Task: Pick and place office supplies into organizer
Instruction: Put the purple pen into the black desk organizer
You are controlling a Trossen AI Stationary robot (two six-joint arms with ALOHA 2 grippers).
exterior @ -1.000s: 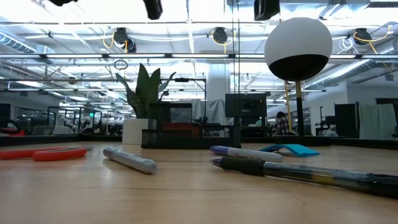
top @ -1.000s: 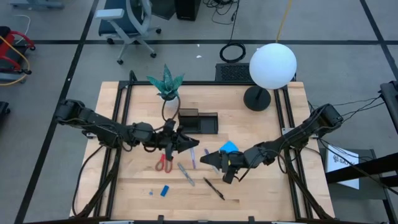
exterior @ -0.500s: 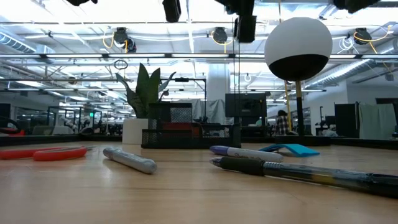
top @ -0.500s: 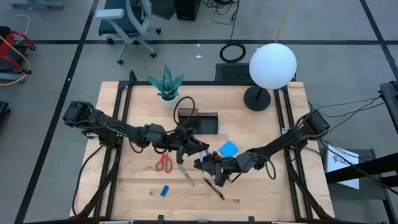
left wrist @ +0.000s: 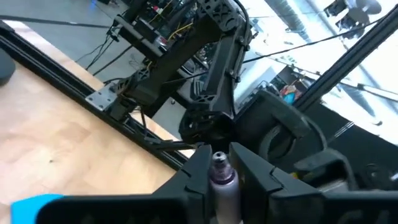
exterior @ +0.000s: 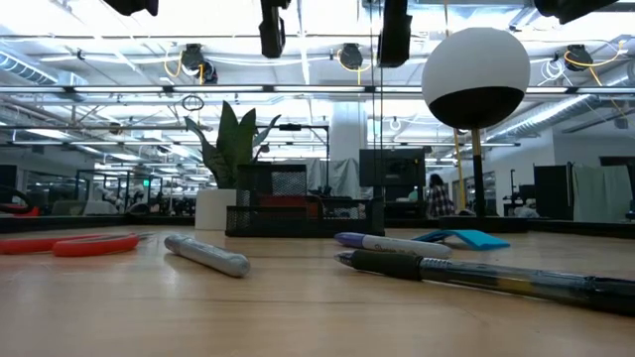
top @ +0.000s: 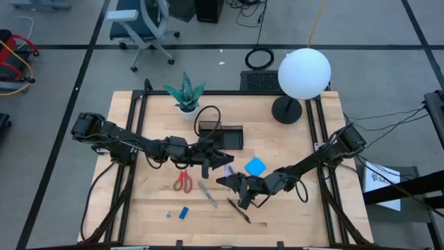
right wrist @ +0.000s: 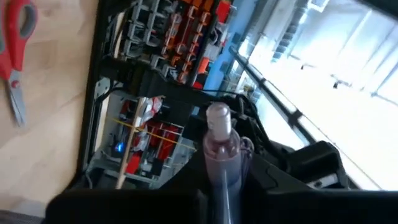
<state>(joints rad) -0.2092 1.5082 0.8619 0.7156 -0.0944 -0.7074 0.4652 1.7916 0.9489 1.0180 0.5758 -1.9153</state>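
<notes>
step: pen handover mid-table | left gripper [top: 223,161] clamps purple pen [left wrist: 220,176] | right gripper [top: 229,182] clamps its other end | advice: release one side, then carry to organizer [top: 223,137]

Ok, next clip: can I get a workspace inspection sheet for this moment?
Surface: wooden table, nothing spilled.
Job's things: organizer at the back; scissors, grey pen, black pen, second purple pen, notepad and blue block lie loose on the table.
Clutter: potted plant, globe lamp.
Grippers: left gripper and right gripper meet above mid-table, both closed on one purple pen.
Cables: cable loop beside the organizer; coil on the floor.
Surroundings: office chair; a person far behind.
</notes>
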